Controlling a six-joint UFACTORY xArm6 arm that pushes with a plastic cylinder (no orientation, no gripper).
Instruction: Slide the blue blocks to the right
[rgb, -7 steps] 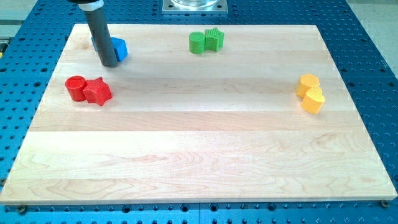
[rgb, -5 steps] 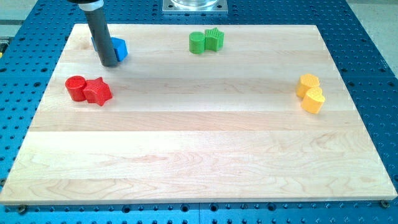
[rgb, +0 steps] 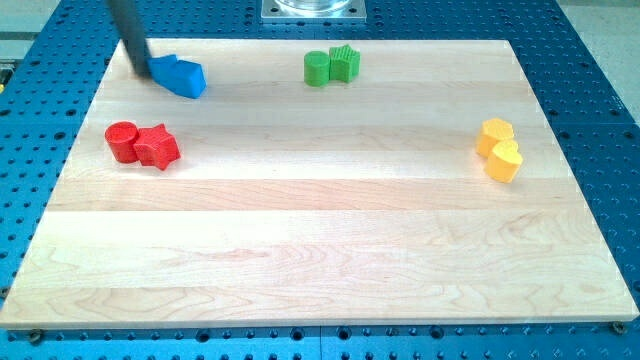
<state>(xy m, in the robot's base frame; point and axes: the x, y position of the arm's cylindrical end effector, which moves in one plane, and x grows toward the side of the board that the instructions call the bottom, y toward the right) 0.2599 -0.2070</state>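
Observation:
Two blue blocks (rgb: 179, 75) lie touching each other near the board's top left; their shapes are hard to make out. My tip (rgb: 141, 73) rests on the board just left of them, at or very near the left blue block's edge. The rod leans up toward the view's top left and looks blurred.
A red cylinder (rgb: 122, 141) and red star (rgb: 157, 146) sit at the left. A green cylinder (rgb: 317, 68) and another green block (rgb: 344, 63) sit at the top middle. Two yellow blocks (rgb: 499, 149) sit at the right. The wooden board (rgb: 320, 250) lies on a blue perforated table.
The rod has moved from in front of the blue blocks to their left side, uncovering both. The blocks stay in about the same place.

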